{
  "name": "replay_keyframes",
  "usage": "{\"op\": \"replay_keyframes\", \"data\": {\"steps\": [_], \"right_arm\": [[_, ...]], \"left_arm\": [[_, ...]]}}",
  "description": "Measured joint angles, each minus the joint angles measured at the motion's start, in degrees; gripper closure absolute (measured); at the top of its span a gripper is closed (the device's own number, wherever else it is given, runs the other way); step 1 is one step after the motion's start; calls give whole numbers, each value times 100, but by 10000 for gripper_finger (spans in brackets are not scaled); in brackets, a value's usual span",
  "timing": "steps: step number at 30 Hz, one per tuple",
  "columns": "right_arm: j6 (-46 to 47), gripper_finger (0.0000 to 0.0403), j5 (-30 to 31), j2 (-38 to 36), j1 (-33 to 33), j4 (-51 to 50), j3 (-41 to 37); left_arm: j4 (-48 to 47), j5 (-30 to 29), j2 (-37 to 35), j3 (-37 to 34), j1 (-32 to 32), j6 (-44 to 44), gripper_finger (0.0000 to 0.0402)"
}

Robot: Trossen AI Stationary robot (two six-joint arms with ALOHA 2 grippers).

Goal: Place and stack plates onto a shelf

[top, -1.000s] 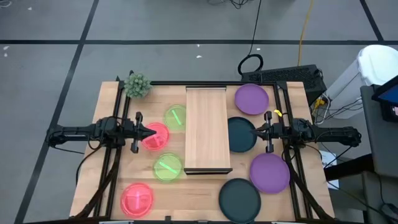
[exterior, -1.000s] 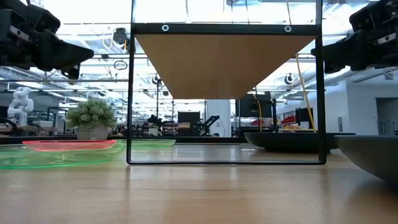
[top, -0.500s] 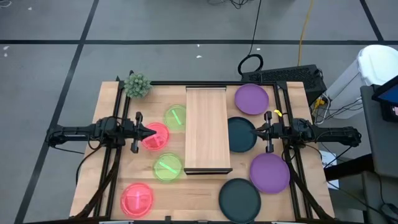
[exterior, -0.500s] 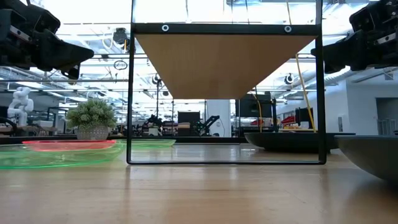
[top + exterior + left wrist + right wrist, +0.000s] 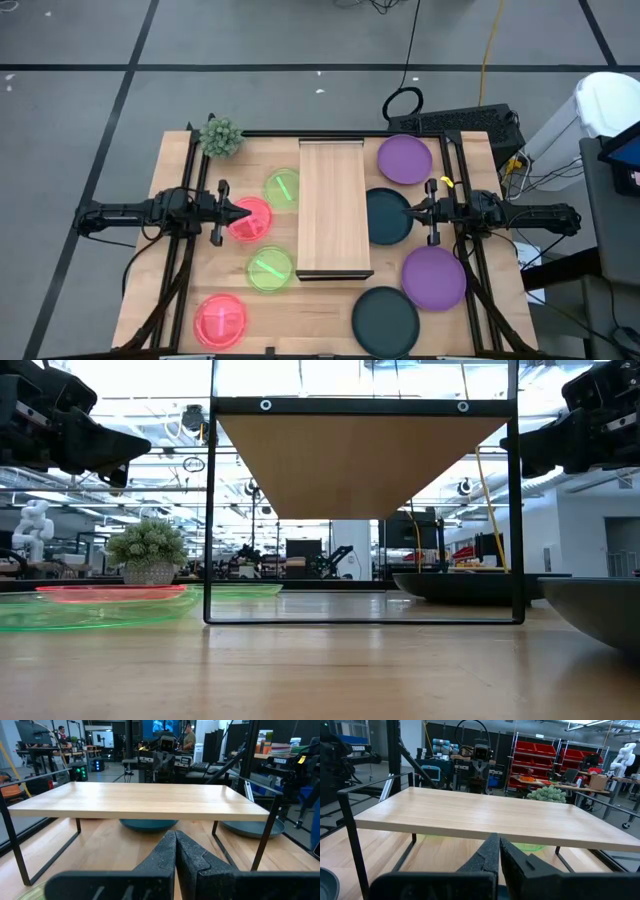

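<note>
Shelf: shelf (image 5: 334, 207) is standing bare mid-tabletop (image 5: 310, 305), awaiting stacks.
Plates: pink and green plates (image 5: 250, 218) are lying left of the shelf, teal and purple right.
Left gripper (image 5: 243, 212): I am hovering left of the shelf, fingers (image 5: 165, 851) clenched, empty.
Right gripper (image 5: 408, 211): I am waiting right of the shelf, clenched too.

A: How is the scene lit?

B: Evenly and brightly from overhead. In the high view the rectangular light-wood shelf (image 5: 334, 208) casts almost no shadow.

A: Any glare?

B: Yes. In the low view the upper part of the frame washes out to white behind the shelf's thin black metal frame (image 5: 212, 510). The translucent neon green plate (image 5: 60, 610) at lower left looks soft.

A: And the wrist views?

B: The dark fingers at the bottom are blurred; the background room is well lit.
</note>
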Motion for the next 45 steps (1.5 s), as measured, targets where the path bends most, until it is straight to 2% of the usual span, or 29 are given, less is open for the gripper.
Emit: {"op": "replay_keyframes", "data": {"steps": [41,45], "right_arm": [[-8,403,10,2,1,99,-1],[-278,403,24,2,-1,261,0]], "left_arm": [[-1,-1,0,0,1,1,398],[0,0,0,1,0,0,398]]}}
